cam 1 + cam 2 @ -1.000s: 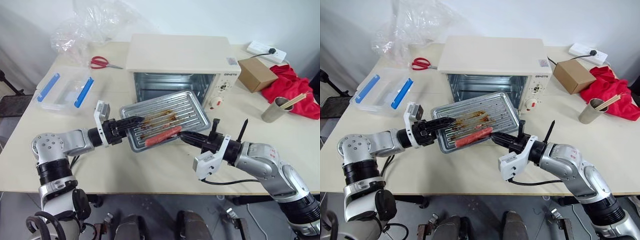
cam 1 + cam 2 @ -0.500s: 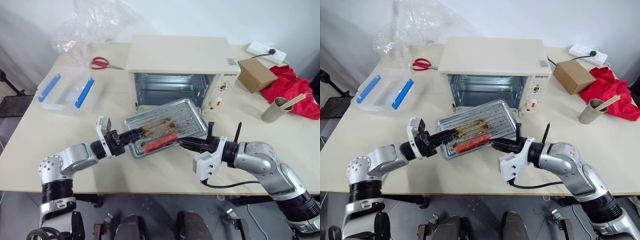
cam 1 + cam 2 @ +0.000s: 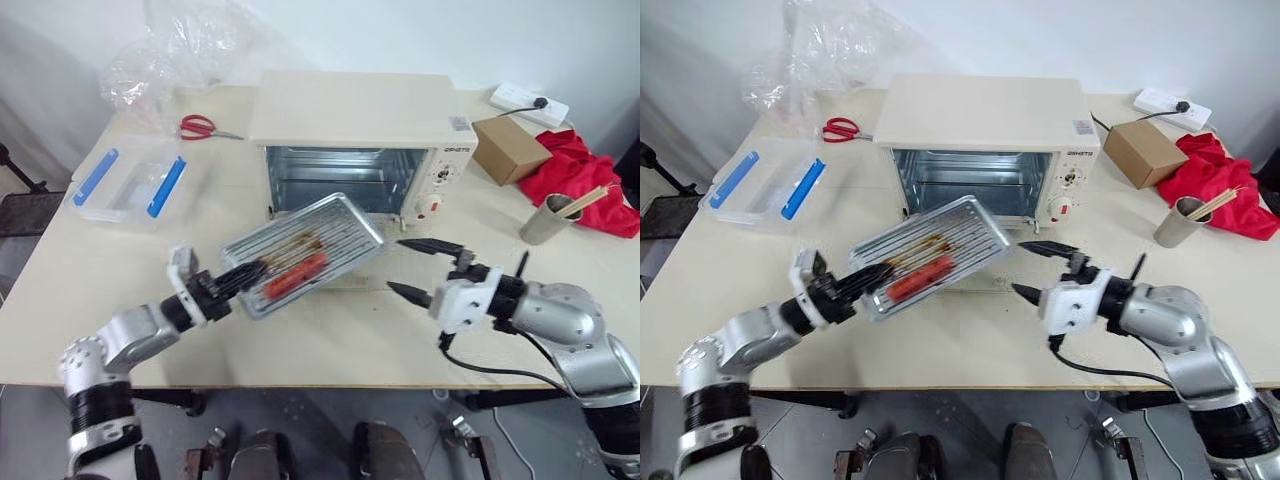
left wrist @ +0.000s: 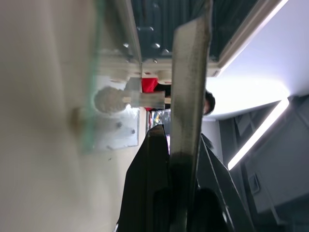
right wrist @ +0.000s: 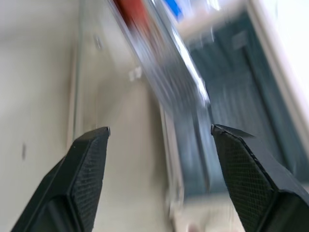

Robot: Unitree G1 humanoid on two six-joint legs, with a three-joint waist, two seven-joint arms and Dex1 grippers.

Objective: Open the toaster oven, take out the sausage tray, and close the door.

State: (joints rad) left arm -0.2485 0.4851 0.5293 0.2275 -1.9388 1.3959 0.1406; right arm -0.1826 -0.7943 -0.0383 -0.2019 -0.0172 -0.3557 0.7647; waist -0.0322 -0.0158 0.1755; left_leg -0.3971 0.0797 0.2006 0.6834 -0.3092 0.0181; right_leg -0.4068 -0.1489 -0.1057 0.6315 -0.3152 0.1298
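The cream-white toaster oven (image 3: 360,125) stands at the table's middle with its cavity open. Its door (image 3: 352,281) lies folded down flat in front, partly under the tray. The silver sausage tray (image 3: 305,250) hangs tilted above the door, with a red sausage (image 3: 295,275) low on its ridged bottom. My left gripper (image 3: 240,278) is shut on the tray's near left rim (image 4: 189,96). My right gripper (image 3: 417,268) stands open just right of the tray, apart from it, with nothing between its fingers (image 5: 91,159).
A clear plastic box with blue clips (image 3: 130,185), red scissors (image 3: 200,126) and a plastic bag (image 3: 180,50) lie at the back left. On the right are a cardboard box (image 3: 512,148), a metal cup with chopsticks (image 3: 548,220), a red cloth (image 3: 590,180) and a power strip (image 3: 528,100).
My right gripper has let go of the tray's right edge, opened and drawn off to the right. The tray, now in the left gripper alone, has shifted left and tipped.
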